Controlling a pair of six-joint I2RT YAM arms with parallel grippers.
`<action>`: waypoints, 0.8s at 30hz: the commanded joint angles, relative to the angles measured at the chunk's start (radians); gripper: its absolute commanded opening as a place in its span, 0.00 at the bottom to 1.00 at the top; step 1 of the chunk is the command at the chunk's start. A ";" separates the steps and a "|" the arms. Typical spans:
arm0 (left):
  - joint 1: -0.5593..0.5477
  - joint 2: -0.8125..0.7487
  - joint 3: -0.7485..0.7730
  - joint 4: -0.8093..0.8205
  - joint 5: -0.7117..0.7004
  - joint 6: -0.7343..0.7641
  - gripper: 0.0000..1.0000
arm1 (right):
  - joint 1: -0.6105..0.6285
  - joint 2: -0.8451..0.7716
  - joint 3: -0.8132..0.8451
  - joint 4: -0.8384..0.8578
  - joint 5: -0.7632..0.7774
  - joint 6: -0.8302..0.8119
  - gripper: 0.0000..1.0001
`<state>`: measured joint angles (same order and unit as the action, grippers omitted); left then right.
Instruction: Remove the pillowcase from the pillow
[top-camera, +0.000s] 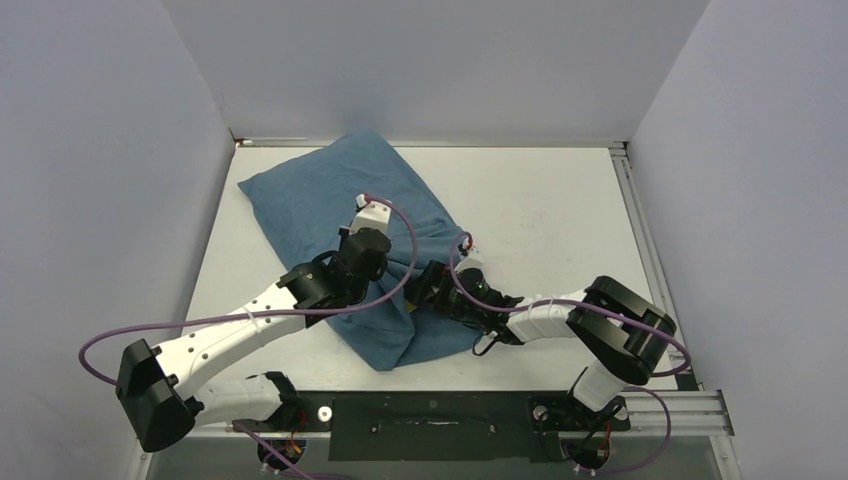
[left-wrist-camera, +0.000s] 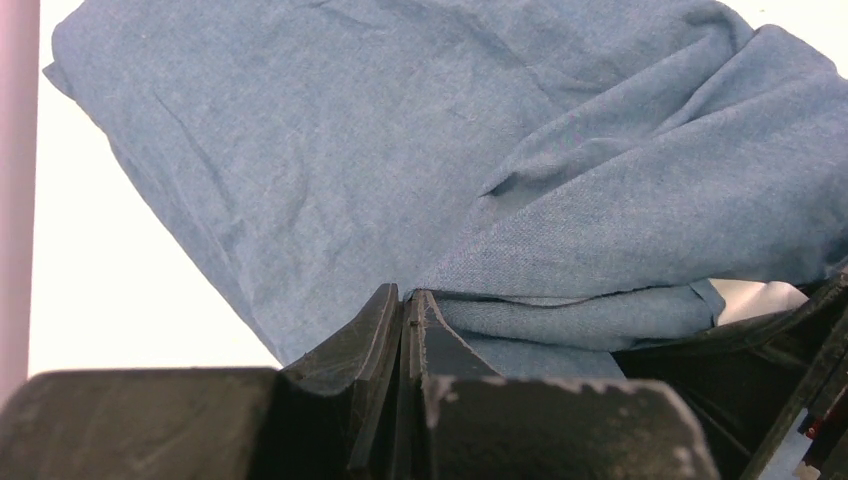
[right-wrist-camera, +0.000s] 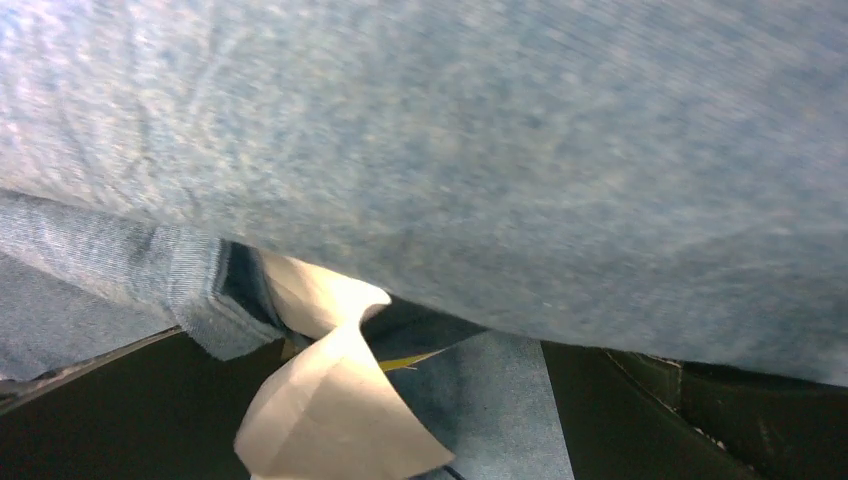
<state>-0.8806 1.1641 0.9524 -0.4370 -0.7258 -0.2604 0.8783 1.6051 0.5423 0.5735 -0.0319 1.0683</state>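
Across the table (top-camera: 560, 200) the pillowcase (top-camera: 330, 210) lies on a slant, from far left corner to near middle. The pillow is inside it, hidden but for a scrap at the near, open end. Both arms meet over that end.

From its base the left arm (top-camera: 250, 320) stretches out raised, its gripper well above the table and pointing more forward than down. Folded at the elbow, the right arm (top-camera: 540, 315) runs leftward just above the tabletop, pointing into the mouth.

On the left gripper (left-wrist-camera: 405, 305) the fingers are pressed together. A ridge of cloth rises from their tips, so it seems to pinch a fold, though the nip itself is out of sight. Spread wide, the right gripper (top-camera: 425, 288) holds nothing, with blue cloth over it. Just ahead of it curls the pillow's white tag (right-wrist-camera: 330, 410), beside the hem (right-wrist-camera: 195, 290).

The step in hand, as I judge it, is to get hold of the pillow so the case can be drawn off. The right fingers should pass the tag and close on the pillow's corner, not on the flimsy tag or the hem. The left should keep only the top layer and pull along the length, toward the far corner.
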 joint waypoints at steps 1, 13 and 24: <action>0.012 -0.047 0.131 -0.083 -0.068 0.029 0.00 | -0.024 -0.006 -0.029 0.083 0.046 0.024 0.96; 0.024 0.041 0.371 -0.249 -0.028 0.171 0.00 | -0.038 -0.045 -0.035 0.116 0.026 0.007 0.96; 0.025 0.043 0.292 -0.193 -0.010 0.150 0.00 | -0.032 0.027 0.045 0.196 -0.061 0.012 0.99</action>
<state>-0.8673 1.2232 1.2537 -0.6621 -0.7212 -0.1173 0.8494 1.6020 0.5331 0.6773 -0.0673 1.0866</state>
